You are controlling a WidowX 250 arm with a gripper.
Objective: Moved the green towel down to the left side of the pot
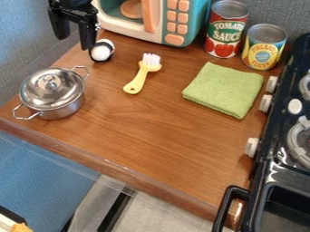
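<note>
Gripper (pixel 74 43) is held over the rear left of the counter (pixel 160 131), fingers spread wide, nothing grasped; presumably kept high for clearance. Towel (pixel 225 89) is laid folded and flat at the right, beside the stove (pixel 281 156); a compact, graspable stack is probably given by the fold. Pot (pixel 52 94) is set well apart at the left, lid on. Transfer judged not begun; over the brush (pixel 143 74), a raised path is advised.

microwave (pixel 158 22) cropped, stove (pixel 282 174) cut off
</note>
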